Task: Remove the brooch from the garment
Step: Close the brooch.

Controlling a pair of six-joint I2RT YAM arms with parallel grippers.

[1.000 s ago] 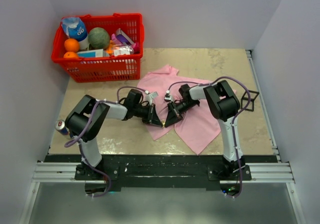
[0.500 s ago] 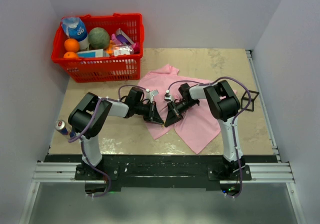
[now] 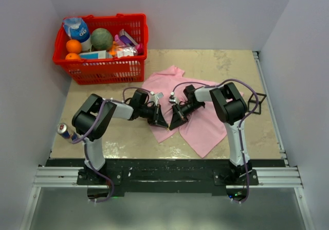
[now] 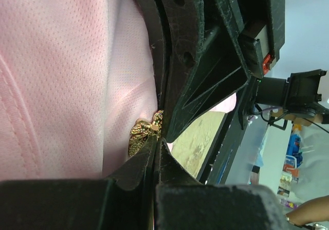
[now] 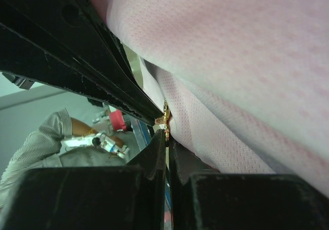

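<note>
Sitting on the pink shirt [image 3: 203, 124], the brooch [image 4: 146, 136] was pinched from both sides. The left gripper [image 4: 155, 143] and right gripper [image 5: 167, 137] were each clamped shut on it, possibly with cloth caught too. Unpinning was judged under way, and a gentle, steady separation was called for next.

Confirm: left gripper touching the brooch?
Touching. Left wrist view: the left gripper has its shut tips on the brooch, no gap visible, against the garment.
</note>
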